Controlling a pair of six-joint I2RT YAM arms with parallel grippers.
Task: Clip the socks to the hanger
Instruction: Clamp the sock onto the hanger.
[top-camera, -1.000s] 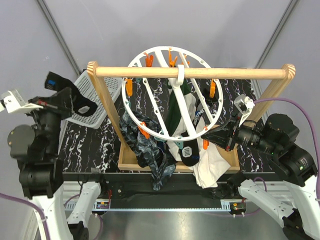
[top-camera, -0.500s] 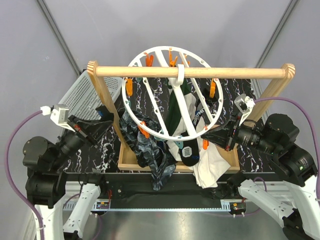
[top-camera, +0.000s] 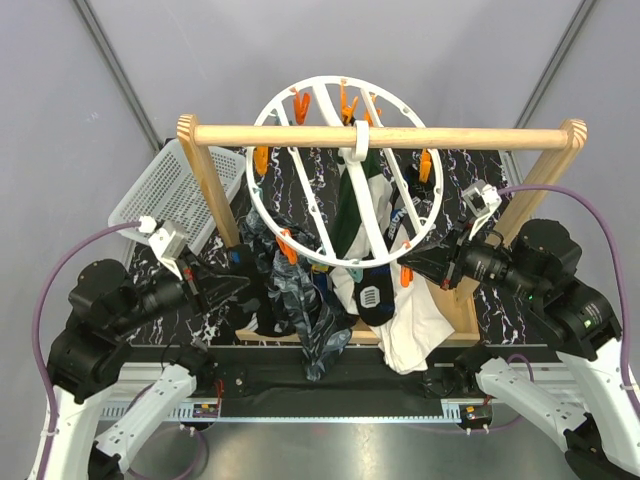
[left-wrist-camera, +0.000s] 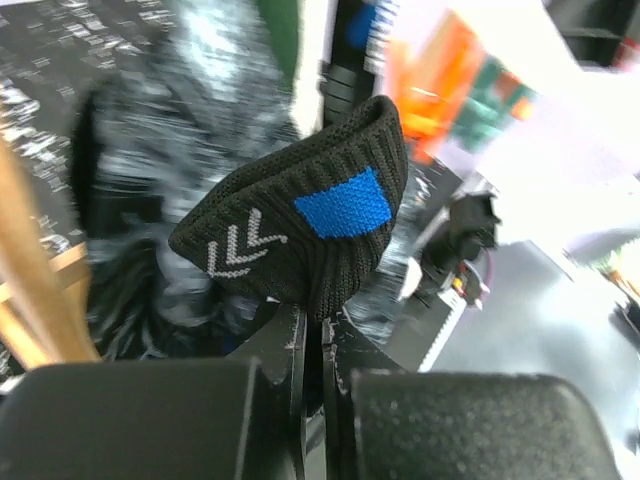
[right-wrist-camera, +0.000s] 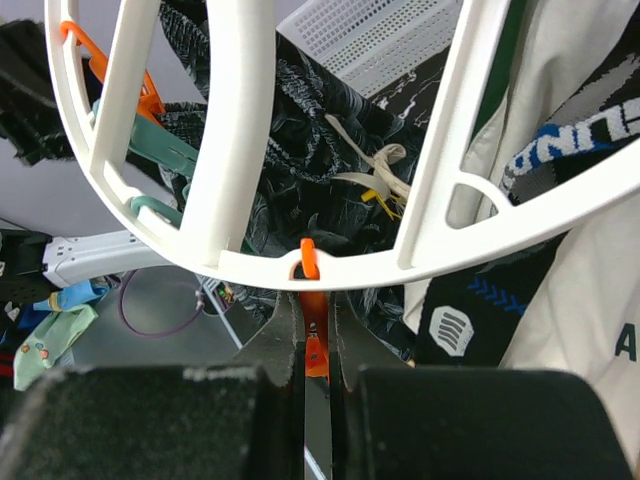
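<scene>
the left gripper is clamped tight on a black knit sock with a blue patch, low and left of the round white plastic ring hanger, which hangs on the wooden rail. the right gripper pinches an orange peg at the ring's lower rim.

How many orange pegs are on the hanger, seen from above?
7 pegs: three at the far side, one left, one right, two at the near side; others may be hidden.
</scene>
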